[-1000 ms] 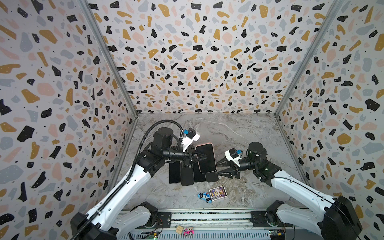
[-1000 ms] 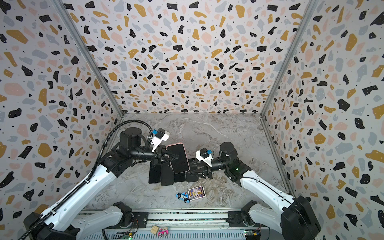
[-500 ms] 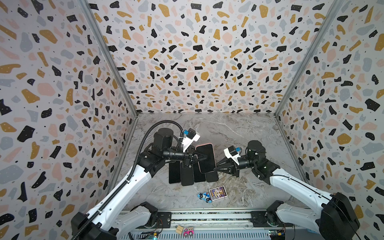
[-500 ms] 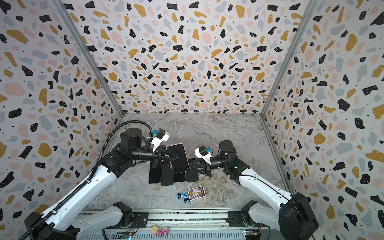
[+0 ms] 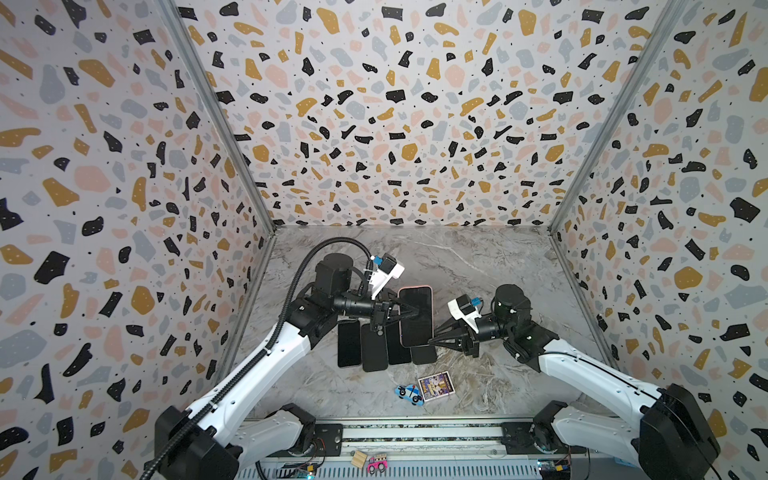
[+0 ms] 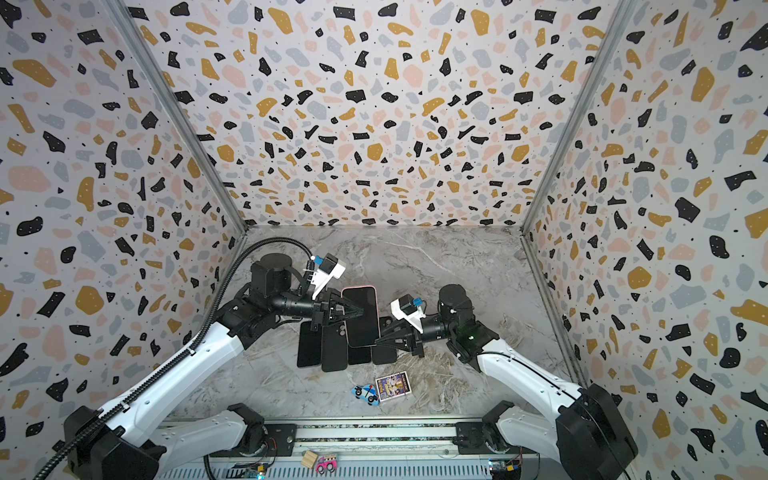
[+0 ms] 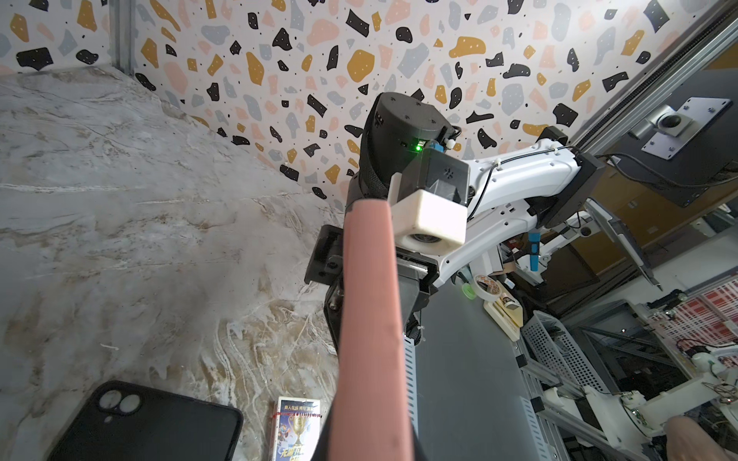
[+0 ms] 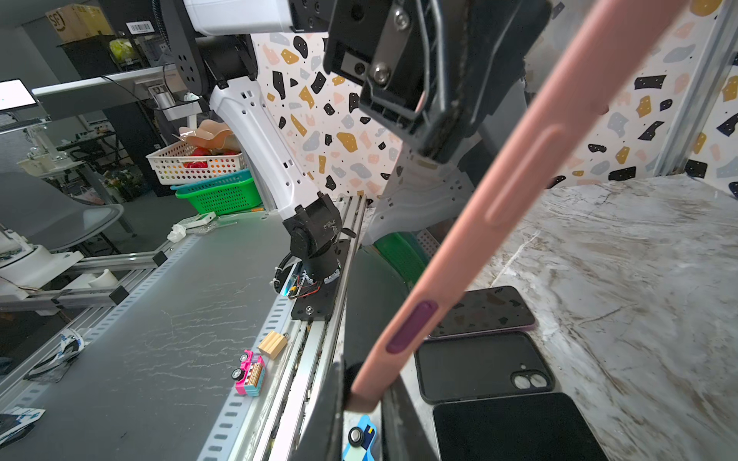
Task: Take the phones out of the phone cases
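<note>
Fig.: bimanual cell as seen from the room, top views plus wrist cams. The phone, dark screen up, sits in its pink phone case and is held clear of the marble table, just below frame centre in both top views. The L gripper enters from the left of frame, jaws nipped tight on the case's left long edge at abt mid-length. In the L wrist view the pink edge runs down the middle of the frame. The R gripper enters from the right, jaws narrow and pinching the case's lower-right corner. The R wrist view shows that corner wedged betw. the two dark fingers at bottom centre. Under the held phone a row of dark phones & cases lies flat on the table, side by side, partly hidden by it. Lower in frame is a picture card, with a blue toy car just beside it on the left. At the bottom edge, on the grey base, a wooden block sits next to a pink toy truck.
</note>
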{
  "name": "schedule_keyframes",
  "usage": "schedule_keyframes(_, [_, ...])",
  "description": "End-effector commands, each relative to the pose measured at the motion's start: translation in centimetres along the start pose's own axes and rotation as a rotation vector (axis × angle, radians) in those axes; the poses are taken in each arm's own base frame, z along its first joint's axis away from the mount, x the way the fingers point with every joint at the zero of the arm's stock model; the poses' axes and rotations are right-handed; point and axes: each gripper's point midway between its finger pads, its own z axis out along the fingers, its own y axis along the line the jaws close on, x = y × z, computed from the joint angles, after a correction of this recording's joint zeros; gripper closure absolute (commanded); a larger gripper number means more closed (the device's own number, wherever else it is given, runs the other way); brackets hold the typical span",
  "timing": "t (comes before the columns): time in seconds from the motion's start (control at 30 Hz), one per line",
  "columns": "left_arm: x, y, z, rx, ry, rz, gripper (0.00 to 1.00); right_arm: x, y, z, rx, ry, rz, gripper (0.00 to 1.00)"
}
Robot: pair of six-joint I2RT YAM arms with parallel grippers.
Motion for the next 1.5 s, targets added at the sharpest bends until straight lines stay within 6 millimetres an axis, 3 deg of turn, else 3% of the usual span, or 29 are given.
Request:
schedule_keyframes(0.0, [-3.7, 0.5, 0.2, -0.033, -0.120, 0.072, 1.00, -2.6, 3.9, 0.7, -0.156, -0.069, -0.246, 0.84])
schedule_keyframes(0.53, [-4.8, 2.1, 2.1, -0.003, -0.192, 0.006, 1.00, -4.0, 5.0, 1.3, -0.194, -0.123, -0.347, 0.83])
schedule_keyframes(0.8, [-4.9, 1.4, 2.9, 0.047, -0.244, -0.031, 1.00, -4.4, 4.7, 1.1, -0.145, -0.167, -0.391, 0.87])
schedule_keyframes(1.1, [-3.4, 2.1, 4.3, 0.049, -0.234, -0.111, 1.00, -6.1, 3.8, 0.3, 0.004, -0.266, -0.470, 0.90])
schedule_keyframes(1.47, [-2.2, 1.4, 5.3, 0.099, -0.241, -0.161, 1.00, -7.4, 2.5, -0.3, 0.113, -0.335, -0.496, 0.92])
